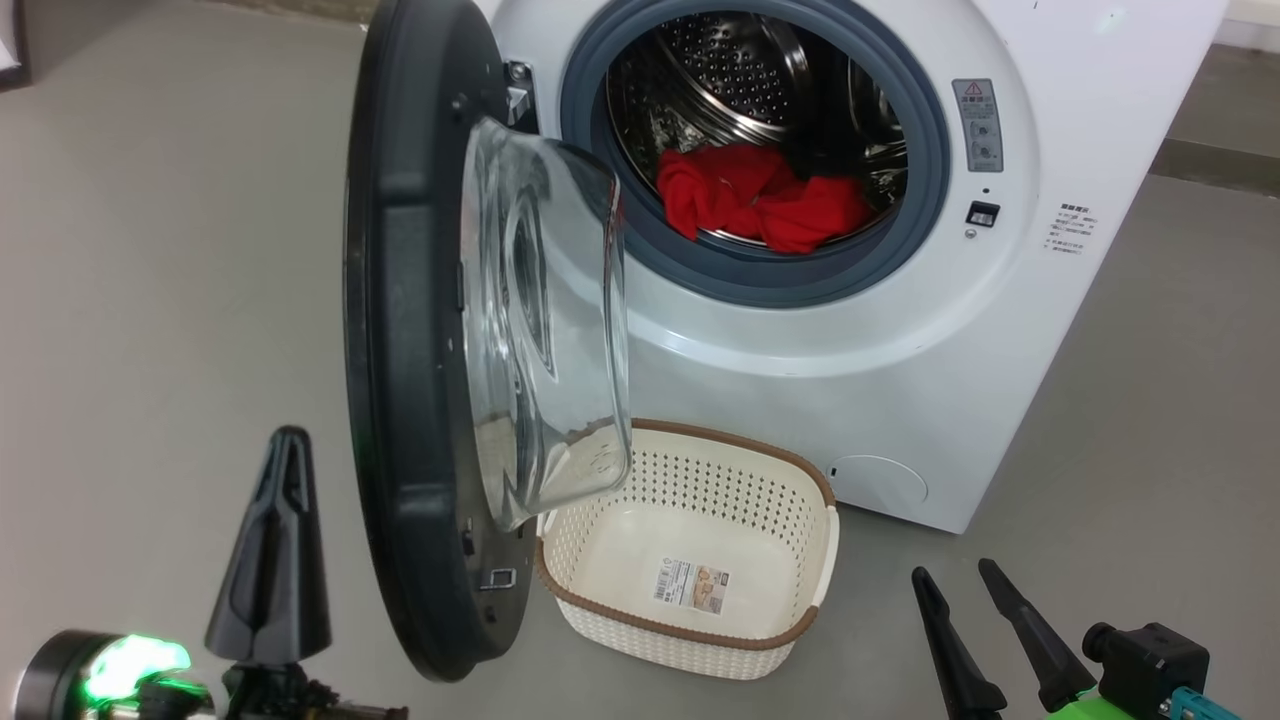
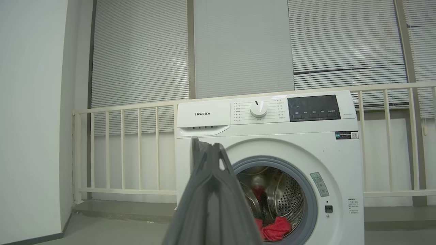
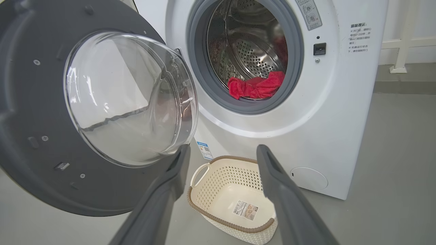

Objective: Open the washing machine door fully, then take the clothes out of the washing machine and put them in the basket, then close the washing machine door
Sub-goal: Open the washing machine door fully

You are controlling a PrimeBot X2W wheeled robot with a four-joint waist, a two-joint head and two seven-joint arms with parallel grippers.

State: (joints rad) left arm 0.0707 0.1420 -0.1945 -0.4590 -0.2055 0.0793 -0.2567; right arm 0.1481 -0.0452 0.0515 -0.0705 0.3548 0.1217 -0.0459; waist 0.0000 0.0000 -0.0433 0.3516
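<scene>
While the left gripper (image 1: 288, 440) has its fingers pressed together on nothing, just beside the washing machine door (image 1: 400, 350), the right gripper (image 1: 953, 572) stands spread and empty near the basket (image 1: 700, 480). That door hangs swung out, its glass bowl (image 1: 545, 330) covering one corner of the basket, which sits on the floor (image 1: 150, 300) before the washing machine (image 1: 900, 380). Red clothes (image 1: 760, 205) lie in the drum (image 1: 730, 80), their lower edge in view over the drum's front lip.

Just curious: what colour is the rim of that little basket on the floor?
Brown, on a cream perforated basket; it shows best in the right wrist view.
</scene>
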